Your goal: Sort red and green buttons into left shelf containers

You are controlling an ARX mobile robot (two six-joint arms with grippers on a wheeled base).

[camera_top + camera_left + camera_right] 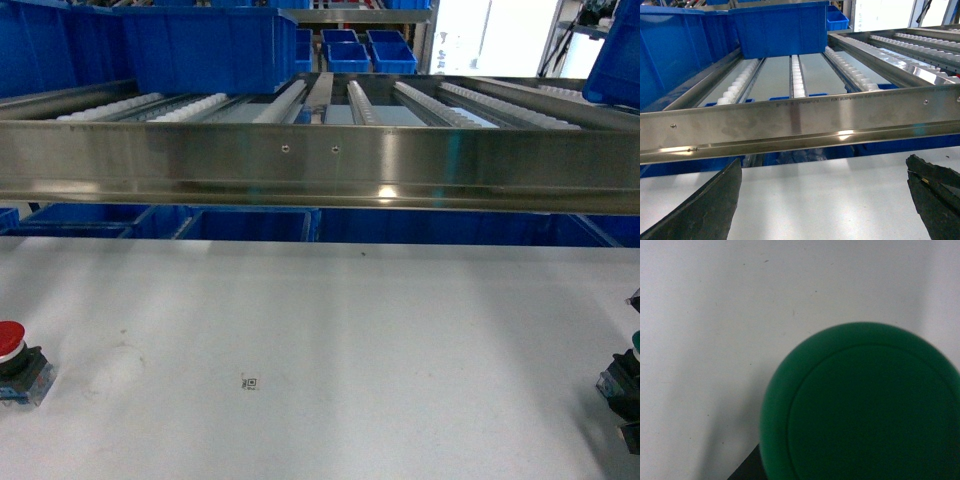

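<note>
Left jaws (822, 200) spread over bare white desk (330, 320); right jaws' state unclear, green-capped push-button (862, 405) sitting between them, hiding the fingertips.

2 buttons on the table (330, 330), far apart.
One button (18, 360) at left edge, the other (628, 378) at right edge; behind, roller shelf (320, 165) carrying bins (205, 45) at left.
</note>
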